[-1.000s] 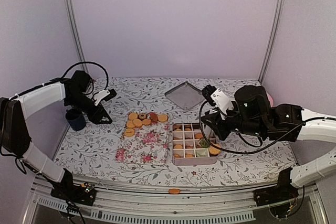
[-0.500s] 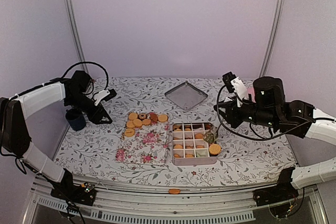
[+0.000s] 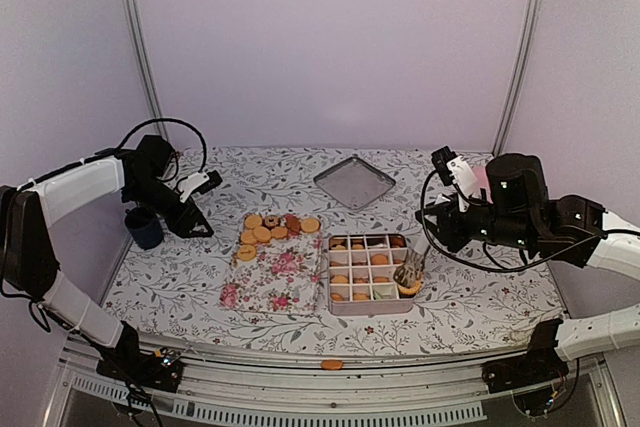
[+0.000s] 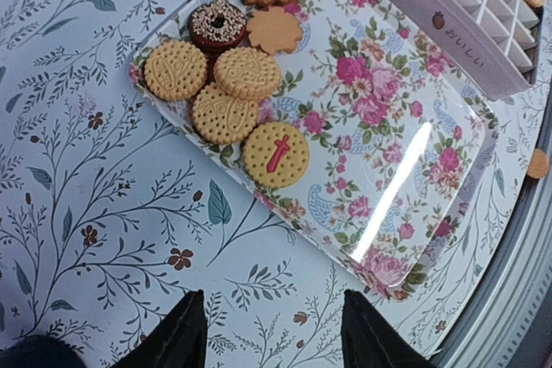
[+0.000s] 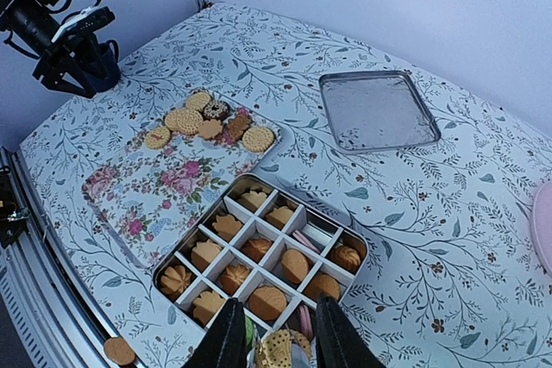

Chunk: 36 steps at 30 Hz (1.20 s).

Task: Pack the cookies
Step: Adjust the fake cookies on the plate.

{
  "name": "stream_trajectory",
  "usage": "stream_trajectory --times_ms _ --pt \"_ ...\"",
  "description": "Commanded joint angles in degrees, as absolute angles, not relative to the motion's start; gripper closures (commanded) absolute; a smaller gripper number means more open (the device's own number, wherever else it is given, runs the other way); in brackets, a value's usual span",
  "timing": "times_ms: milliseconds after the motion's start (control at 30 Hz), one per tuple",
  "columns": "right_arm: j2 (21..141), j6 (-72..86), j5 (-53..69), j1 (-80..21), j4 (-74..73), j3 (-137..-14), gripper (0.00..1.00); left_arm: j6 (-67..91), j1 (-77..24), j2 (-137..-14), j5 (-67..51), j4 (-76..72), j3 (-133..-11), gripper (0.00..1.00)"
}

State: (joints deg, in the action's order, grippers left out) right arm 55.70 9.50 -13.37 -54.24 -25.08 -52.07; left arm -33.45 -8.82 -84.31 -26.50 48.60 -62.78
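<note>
1. My left gripper (image 4: 272,299): the jaws stand wide apart with nothing between them. It hovers over the table (image 4: 103,213), left of the floral tray (image 4: 388,127), with a dark cup (image 3: 145,229) beside it.
2. Loose cookies (image 4: 246,71): clustered at the far end of the floral tray, several touching. Most are golden rounds; one bears a red mark, one is dark with sprinkles, and two are flower-shaped.
3. Tin (image 5: 200,227): a divided box just beside the tray on its right. Packed cookies (image 5: 295,265) lie in most of its compartments.
4. My right gripper (image 5: 279,303): it hangs over the tin's near right corner, jaws narrowly parted. A speckled cookie (image 5: 278,347) shows between my fingers (image 5: 231,333). I cannot tell whether I grip it or it lies in the compartment below.
5. Lid (image 5: 375,111): lies flat behind the tin, apart from it.
6. Stray cookie (image 3: 332,364): it rests on the front rail (image 3: 400,372), off the table.
</note>
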Motion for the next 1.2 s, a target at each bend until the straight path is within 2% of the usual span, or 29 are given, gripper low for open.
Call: stream_trajectory --times_ms 0,600,1000,1167 --pt "54.6 10.0 -16.6 -53.9 -26.1 -52.2 0.72 -34.3 -8.3 -83.4 -27.3 49.3 -62.9 0.46" --pt "56.4 6.8 -16.9 -53.8 -23.4 -57.3 0.72 -34.5 -8.3 -83.5 -27.4 49.2 -62.4 0.47" --pt "56.6 8.3 -18.2 -53.6 -23.5 -51.2 0.71 -34.6 -8.3 -83.2 -27.2 49.3 -62.4 0.47" --pt "55.9 10.1 -16.6 -53.3 -23.5 -50.3 0.67 -34.6 -8.3 -83.4 -27.2 49.3 -62.5 0.47"
